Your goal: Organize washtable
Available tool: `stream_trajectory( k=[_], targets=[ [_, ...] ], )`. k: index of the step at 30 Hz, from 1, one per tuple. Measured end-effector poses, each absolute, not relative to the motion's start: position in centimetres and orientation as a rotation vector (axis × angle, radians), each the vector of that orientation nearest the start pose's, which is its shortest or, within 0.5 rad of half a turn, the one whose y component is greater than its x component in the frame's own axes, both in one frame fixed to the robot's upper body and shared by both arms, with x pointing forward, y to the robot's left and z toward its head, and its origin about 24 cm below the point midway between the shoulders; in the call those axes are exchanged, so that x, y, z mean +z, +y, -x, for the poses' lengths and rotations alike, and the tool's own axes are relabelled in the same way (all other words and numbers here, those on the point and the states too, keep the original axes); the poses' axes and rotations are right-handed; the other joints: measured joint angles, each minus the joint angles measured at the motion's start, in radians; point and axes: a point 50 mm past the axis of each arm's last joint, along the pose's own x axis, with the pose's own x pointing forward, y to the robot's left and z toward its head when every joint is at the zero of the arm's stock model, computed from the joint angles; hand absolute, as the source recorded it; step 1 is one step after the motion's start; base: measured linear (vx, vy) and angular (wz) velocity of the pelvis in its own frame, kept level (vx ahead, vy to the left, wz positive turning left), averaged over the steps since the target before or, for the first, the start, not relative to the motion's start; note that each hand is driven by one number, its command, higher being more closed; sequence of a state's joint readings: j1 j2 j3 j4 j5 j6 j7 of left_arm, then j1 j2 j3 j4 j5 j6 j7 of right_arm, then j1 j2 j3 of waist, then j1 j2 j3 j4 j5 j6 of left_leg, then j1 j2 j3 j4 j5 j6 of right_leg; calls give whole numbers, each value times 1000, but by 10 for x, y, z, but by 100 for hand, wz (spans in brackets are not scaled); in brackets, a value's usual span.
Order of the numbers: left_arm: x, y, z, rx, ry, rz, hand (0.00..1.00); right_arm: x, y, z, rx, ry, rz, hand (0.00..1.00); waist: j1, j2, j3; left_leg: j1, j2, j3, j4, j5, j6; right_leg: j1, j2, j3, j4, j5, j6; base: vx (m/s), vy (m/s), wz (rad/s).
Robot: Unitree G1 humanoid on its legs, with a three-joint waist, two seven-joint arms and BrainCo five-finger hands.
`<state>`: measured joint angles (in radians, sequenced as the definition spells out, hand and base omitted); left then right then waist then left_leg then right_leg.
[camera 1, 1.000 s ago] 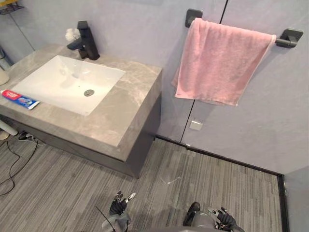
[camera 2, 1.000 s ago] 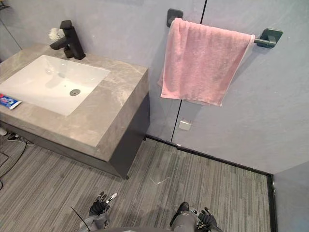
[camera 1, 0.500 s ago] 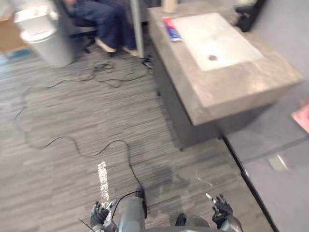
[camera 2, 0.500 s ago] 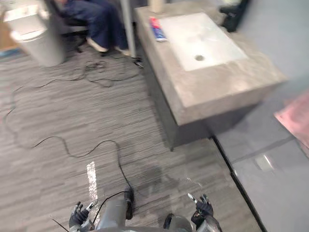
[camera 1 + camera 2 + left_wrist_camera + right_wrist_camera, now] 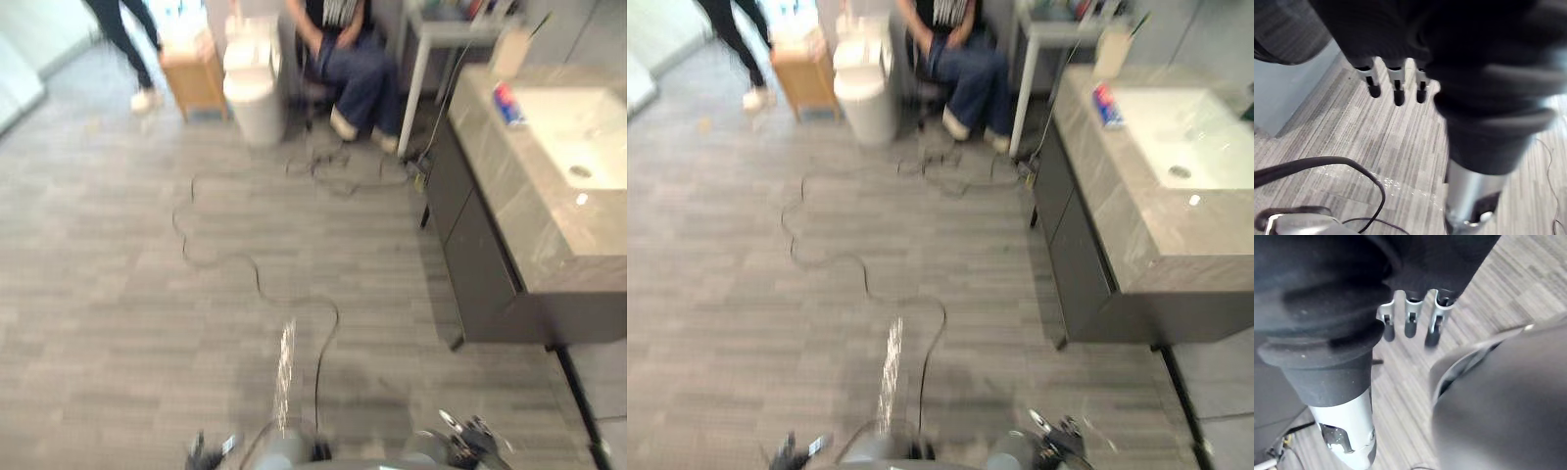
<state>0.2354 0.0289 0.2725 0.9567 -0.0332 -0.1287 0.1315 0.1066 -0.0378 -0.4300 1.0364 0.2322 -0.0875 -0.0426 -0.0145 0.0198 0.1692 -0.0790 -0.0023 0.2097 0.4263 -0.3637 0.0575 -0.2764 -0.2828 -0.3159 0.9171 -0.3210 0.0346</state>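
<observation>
The washtable (image 5: 534,230), a grey stone top on a dark cabinet, stands at the right edge with its white sink (image 5: 1176,137). A red, white and blue toothpaste tube (image 5: 506,102) lies on the top beside the sink, and a beige cup (image 5: 509,49) stands at its far end. My left hand (image 5: 206,455) and right hand (image 5: 472,441) hang low over the grey floor, far from the washtable. In the wrist views the left hand's fingers (image 5: 1396,90) and the right hand's fingers (image 5: 1409,322) are straight and hold nothing.
A seated person in blue trousers (image 5: 358,78) is by a white table (image 5: 431,34) next to the washtable. A white toilet (image 5: 255,88) and a wooden box (image 5: 194,73) stand to the left of the person. Another person (image 5: 127,39) walks at the far left. Loose cables (image 5: 343,171) lie nearby.
The camera has swung left: the washtable has slid to the right edge, the pink towel has left the picture, and the room with people has come in. Both hands stay low.
</observation>
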Motion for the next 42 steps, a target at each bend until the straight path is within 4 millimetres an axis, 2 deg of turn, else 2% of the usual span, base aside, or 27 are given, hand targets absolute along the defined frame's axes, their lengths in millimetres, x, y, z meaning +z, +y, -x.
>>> stream_trajectory(
  k=[3,5,6,7,8,9,10,11,12,14,17,21,22,23,24,25,26,28,31,34,35,37,38,39,40,41,42],
  targets=[
    [-156,216,-63,452,1029,3,0,-164,-213,-56,-648,1050,-370,0,-37,-23,-11,43,-20,2,-142,22,13,-96,77,-89,-283,19,-14,257,-10,70],
    [-155,221,-65,462,1021,-7,0,-169,-207,-30,-694,1135,-409,0,-53,-37,10,96,-9,40,-180,55,-20,-126,88,-49,-439,104,-47,471,-154,70],
    [-155,222,-61,476,1032,-1,0,-170,-206,-25,-694,1151,-411,0,-56,-37,4,113,-10,49,-179,46,-18,-127,87,-34,-440,116,-61,373,-168,29],
    [-158,216,-52,499,1067,24,0,-169,-209,-18,-699,1165,-403,0,-70,-28,-29,169,10,59,-190,15,-57,-98,115,-47,-422,114,-73,421,-160,12],
    [-161,209,-38,512,1106,44,0,-167,-216,-13,-697,1166,-371,0,-73,-6,-56,190,40,68,-120,-3,-133,-55,157,-59,-457,110,-92,541,-143,24],
    [-159,215,-41,536,1088,54,0,-166,-218,-19,-674,1155,-346,0,-88,9,-60,107,86,46,140,-3,-130,-11,192,-55,-466,148,-120,515,-166,12],
    [-159,216,-41,563,1080,76,0,-166,-221,-18,-662,1159,-317,0,-86,16,-56,13,150,50,410,69,-89,16,232,-32,-471,167,-144,610,-179,-46],
    [-160,209,-38,580,1098,110,0,-163,-229,-22,-610,1162,-251,0,-43,31,-57,-89,253,54,652,302,-20,80,309,18,-514,159,-156,609,-69,-161],
    [-162,208,-31,585,1128,118,0,-163,-228,-33,-569,1149,-215,0,10,35,-66,-135,298,60,758,342,-19,143,352,111,-571,161,-166,576,19,-190],
    [-162,208,-33,584,1125,118,0,-161,-224,-55,-528,1113,-191,0,29,19,-65,-231,293,58,735,202,-51,197,381,193,-634,169,-162,526,44,-149],
    [-161,208,-39,572,1105,115,0,-159,-216,-83,-477,1063,-183,0,36,-2,-57,-288,270,77,466,125,-76,285,391,300,-695,172,-139,514,75,-119],
    [-161,209,-52,536,1087,92,0,-160,-201,-86,-440,1062,-194,0,59,-5,-69,-296,237,77,51,167,-121,421,354,350,-797,100,-75,546,260,-78],
    [-161,210,-52,529,1090,86,0,-161,-201,-83,-442,1069,-195,0,61,-8,-76,-293,225,73,54,196,-94,431,341,355,-785,73,-65,535,365,-42],
    [-160,216,-49,528,1097,65,0,-164,-196,-74,-443,1098,-207,0,61,-32,-108,-276,181,91,54,190,-40,409,296,356,-696,18,-33,598,368,-38],
    [-160,221,-51,529,1096,50,0,-164,-191,-74,-436,1097,-220,0,62,-62,-114,-231,145,134,26,170,-28,314,252,339,-474,-1,19,596,358,-40],
    [-159,222,-53,524,1094,43,0,-164,-189,-76,-430,1089,-227,0,59,-70,-108,-203,130,147,13,159,-21,257,233,338,-336,19,50,562,323,-34],
    [-159,226,-54,508,1096,17,0,-162,-187,-81,-425,1062,-240,0,45,-77,-93,-144,97,148,2,136,16,156,199,337,-79,117,99,510,294,5],
    [-159,229,-54,493,1110,-11,0,-160,-187,-85,-425,1035,-252,0,15,-77,-79,-40,72,144,0,87,31,83,169,312,147,155,95,550,234,28],
    [-158,227,-67,479,1088,-8,0,-159,-189,-86,-437,1017,-264,0,17,-73,-78,113,69,148,-72,37,15,-18,138,165,107,101,28,450,116,18],
    [-156,220,-83,431,1057,-14,0,-156,-189,-93,-434,984,-272,0,-9,-72,-79,226,67,194,-168,11,-19,-62,78,-176,-198,107,-9,524,79,-22],
    [-156,211,-90,388,1047,-18,0,-156,-190,-94,-432,990,-268,0,-4,-70,-80,282,59,269,-213,5,-40,-48,93,-329,-349,154,-79,565,61,-103],
    [-158,199,-92,367,1049,7,0,-157,-190,-91,-434,1006,-269,0,0,-80,-85,349,19,323,-221,3,-87,-38,161,-398,-496,228,-186,672,33,-118],
    [-157,203,-92,375,1048,-1,0,-158,-191,-86,-445,1014,-270,0,-16,-97,-99,352,3,315,-121,-11,-159,-4,185,-379,-563,208,-317,537,-28,-89],
    [-158,197,-95,370,1051,12,0,-157,-196,-90,-452,1005,-264,0,-20,-72,-101,334,41,310,-27,-12,-188,1,207,-365,-539,201,-305,655,-14,-90],
    [-157,195,-98,387,1038,38,0,-155,-202,-92,-458,993,-252,0,-35,-27,-99,230,131,284,262,60,-248,36,254,-333,-576,188,-280,565,1,-110],
    [-156,189,-106,401,1015,75,0,-154,-205,-94,-457,989,-236,0,-22,14,-88,127,223,237,534,145,-214,89,320,-292,-618,188,-280,522,32,-118],
    [-155,189,-107,414,1008,89,0,-154,-206,-95,-459,992,-231,0,-11,31,-89,90,263,225,635,159,-203,114,345,-264,-627,181,-282,554,70,-174]
  ],
)
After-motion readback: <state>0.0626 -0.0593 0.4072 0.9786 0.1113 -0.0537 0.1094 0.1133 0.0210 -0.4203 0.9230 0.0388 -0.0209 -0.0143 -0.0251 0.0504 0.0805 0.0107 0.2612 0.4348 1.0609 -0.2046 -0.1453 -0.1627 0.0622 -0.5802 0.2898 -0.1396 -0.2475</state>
